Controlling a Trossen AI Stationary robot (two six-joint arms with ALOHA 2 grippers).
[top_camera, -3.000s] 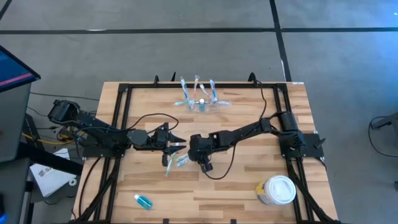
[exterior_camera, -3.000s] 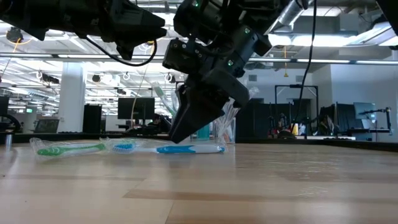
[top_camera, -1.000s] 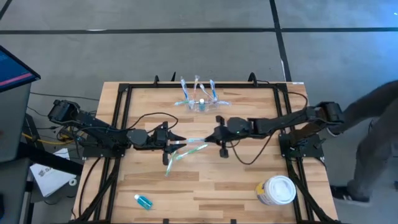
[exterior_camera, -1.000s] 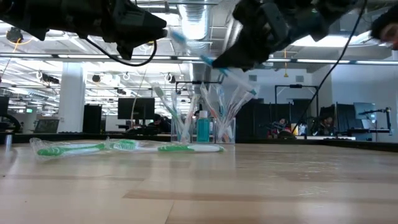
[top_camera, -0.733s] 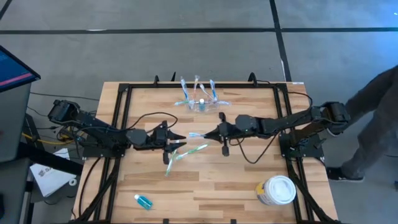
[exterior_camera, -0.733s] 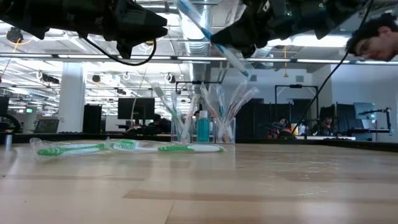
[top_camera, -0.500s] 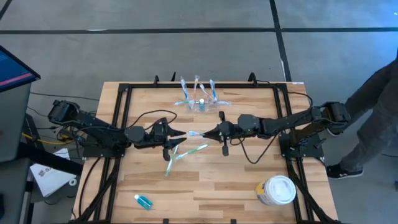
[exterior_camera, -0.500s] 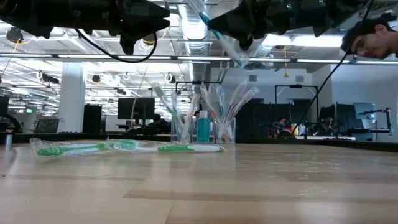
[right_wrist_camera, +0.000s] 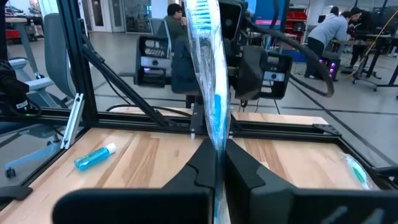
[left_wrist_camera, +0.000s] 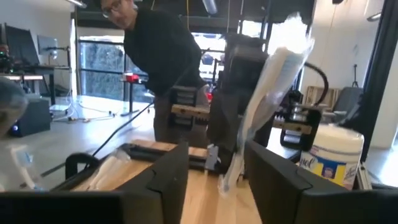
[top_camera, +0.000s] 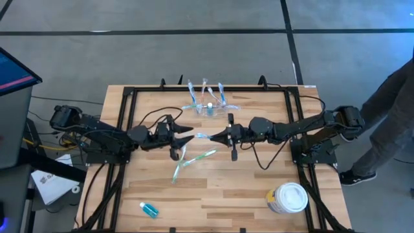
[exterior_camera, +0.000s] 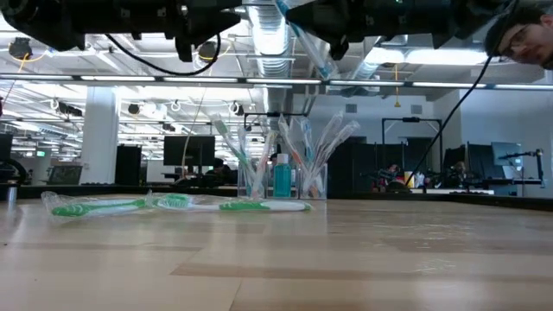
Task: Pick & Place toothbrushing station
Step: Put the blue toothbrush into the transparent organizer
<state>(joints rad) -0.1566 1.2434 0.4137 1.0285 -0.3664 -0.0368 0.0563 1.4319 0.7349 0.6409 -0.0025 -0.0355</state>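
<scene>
The toothbrushing station point(top_camera: 209, 109) is a clear low holder at the table's far middle, with several wrapped toothbrushes and a blue bottle upright in it point(exterior_camera: 281, 177). My right gripper point(top_camera: 215, 136) hangs above mid-table, shut on a blue toothbrush in a clear wrapper point(top_camera: 201, 136). The brush's free end points at my left gripper point(top_camera: 187, 134). That gripper is open, and in the left wrist view the toothbrush point(left_wrist_camera: 267, 93) stands between its fingers without touching them. Two green wrapped toothbrushes point(top_camera: 194, 158) lie flat on the table below. My right gripper pinches the wrapped toothbrush's handle point(right_wrist_camera: 216, 134) between its two fingers. The fingers come about level from the table's right and cross the steeply tilted brush. Its blue-bristled head end point(right_wrist_camera: 200, 12) sticks out past the fingertips, and the whole brush is lifted clear of the table point(exterior_camera: 302, 39).
A white-lidded round tub point(top_camera: 288, 197) stands near the right front corner and a small blue tube point(top_camera: 149, 209) lies near the left front. A black frame point(top_camera: 127, 97) rims the table. A person point(top_camera: 394, 110) stands beyond the right edge.
Both grippers have risen. My right gripper has tipped up to about level, carrying the blue toothbrush higher and closer to my left gripper, which has swung slightly toward the far edge. A person has stepped up to the table's right side.
</scene>
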